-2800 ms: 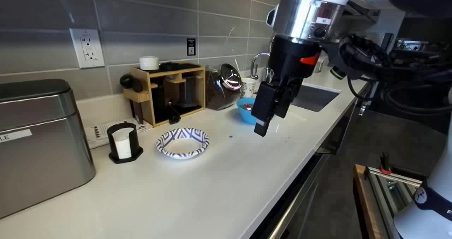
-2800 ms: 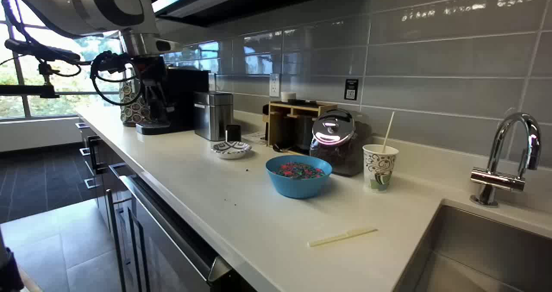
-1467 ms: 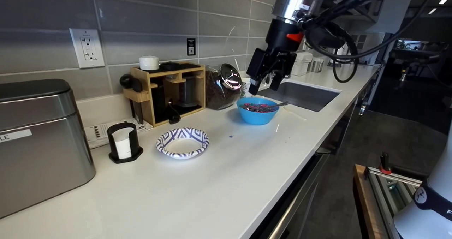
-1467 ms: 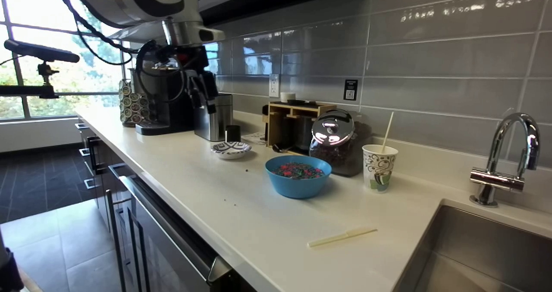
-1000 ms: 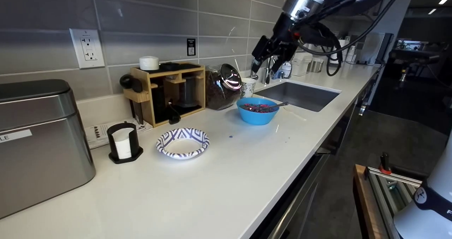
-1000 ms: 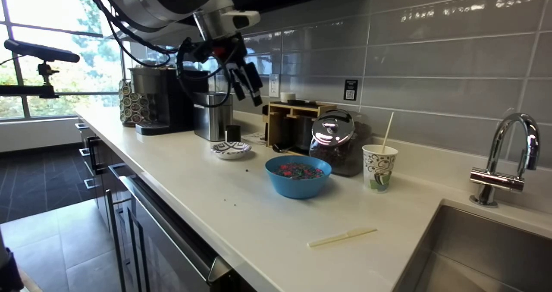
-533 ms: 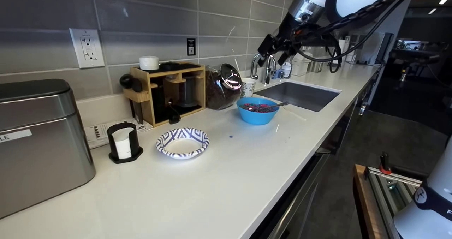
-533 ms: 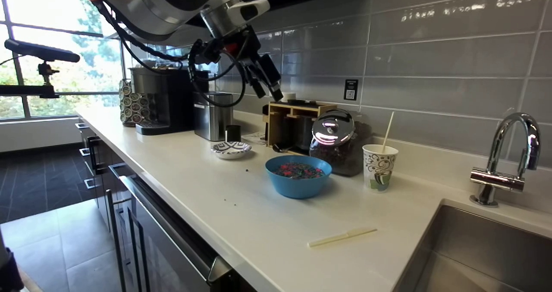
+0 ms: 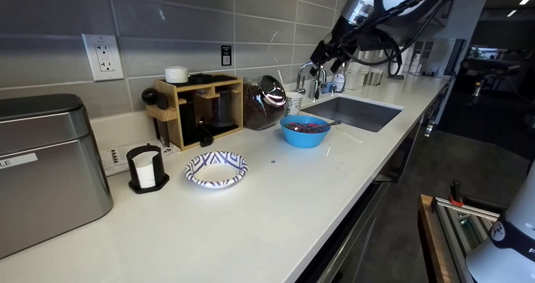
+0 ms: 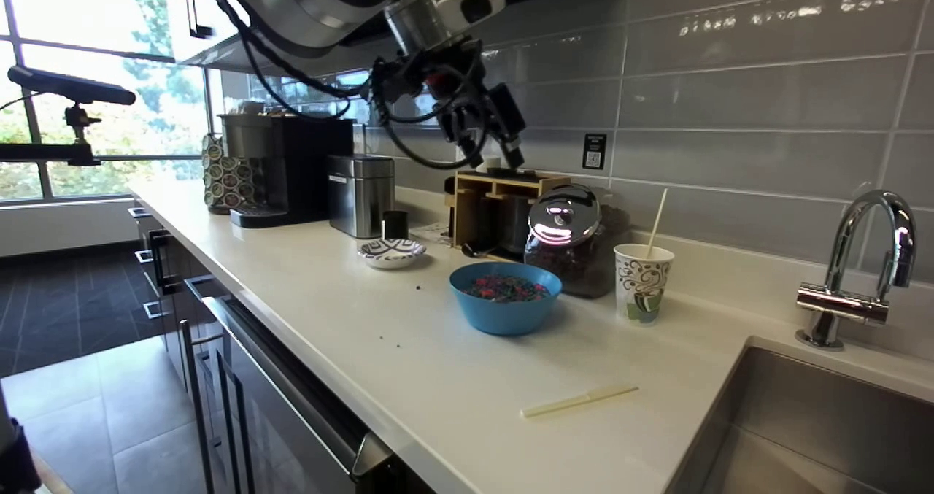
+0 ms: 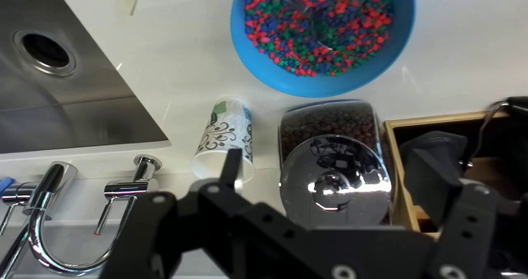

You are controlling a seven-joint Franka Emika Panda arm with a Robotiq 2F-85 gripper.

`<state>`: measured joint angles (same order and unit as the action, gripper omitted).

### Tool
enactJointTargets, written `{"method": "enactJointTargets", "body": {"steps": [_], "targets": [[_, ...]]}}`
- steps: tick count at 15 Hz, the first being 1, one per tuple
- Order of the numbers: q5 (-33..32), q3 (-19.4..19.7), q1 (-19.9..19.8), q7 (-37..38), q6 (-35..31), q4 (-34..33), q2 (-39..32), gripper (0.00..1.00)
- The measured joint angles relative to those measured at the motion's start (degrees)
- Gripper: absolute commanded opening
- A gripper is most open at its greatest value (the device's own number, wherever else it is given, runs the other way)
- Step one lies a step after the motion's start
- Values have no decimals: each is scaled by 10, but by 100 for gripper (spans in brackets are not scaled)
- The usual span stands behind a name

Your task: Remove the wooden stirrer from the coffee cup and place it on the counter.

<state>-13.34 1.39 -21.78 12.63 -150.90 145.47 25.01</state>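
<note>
We read "LE" on the bin (image 9: 54, 187), our claw (image 11: 328, 161) gaping empty, stirrer (image 10: 657, 219) in cup (image 10: 642, 290) by the table's (image 10: 328, 297) back edge.

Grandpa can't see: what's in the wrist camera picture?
The robot's open black hand hangs over a pale counter. A patterned paper cup stands beside a lidded jar of dark beans, with a blue bowl of colourful bits higher in view and a sink at left.

Gripper (image 9: 324, 70) hangs above the counter (image 9: 250, 220), jaws apart. Stirrer (image 9: 281, 76) stands tilted in the cup (image 9: 295, 103), near the blue bowl (image 9: 304, 141) holding a utensil (image 9: 328, 125).
</note>
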Motion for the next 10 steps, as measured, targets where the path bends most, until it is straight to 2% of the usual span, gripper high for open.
{"method": "enactJointTargets", "body": {"steps": [4, 10], "targets": [[-1, 54, 9, -106, 1, -82, -81, 100], [21, 99, 30, -177, -32, -200, -211, 100]]}}
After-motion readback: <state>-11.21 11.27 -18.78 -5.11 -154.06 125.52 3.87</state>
